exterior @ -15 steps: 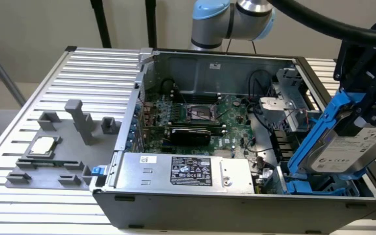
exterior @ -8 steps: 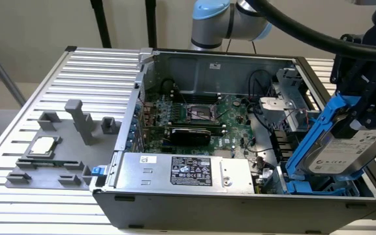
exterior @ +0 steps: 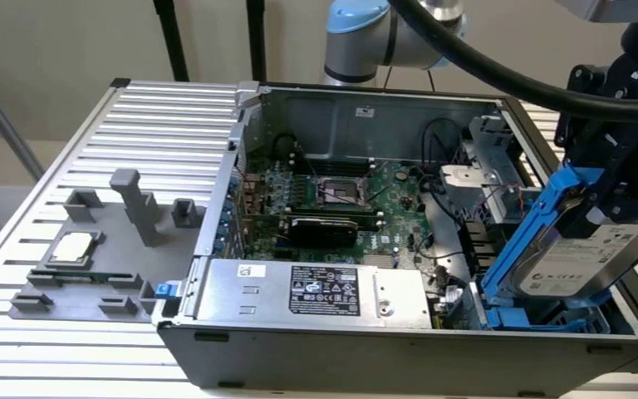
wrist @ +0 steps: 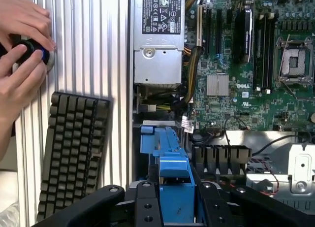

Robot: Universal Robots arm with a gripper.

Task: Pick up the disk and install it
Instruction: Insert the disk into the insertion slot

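Tool (wrist: pixel 178 205) clamped on the tilted disk (exterior: pixel 577 253) over the blue drive cage (exterior: pixel 541 320), close inside the computer case (exterior: pixel 408 357) corner

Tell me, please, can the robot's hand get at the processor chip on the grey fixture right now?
Probably not: the hand is shut on the disk, though the chip lies uncovered.

On my remote feed, the ribbed aluminium table (exterior: pixel 153 108) carries an open grey computer case (exterior: pixel 408 353), standing toward the exterior view's right. Just beside it, toward the exterior view's left, lies a grey fixture plate (exterior: pixel 120 259) with upright posts, a square silver processor chip (exterior: pixel 72 247) seated on it. In the wrist view, a dark keyboard (wrist: pixel 74 153) lies flat on the ribs near the case, and a person's hands (wrist: pixel 22 74) cup a round black knob (wrist: pixel 30 47) beyond it.
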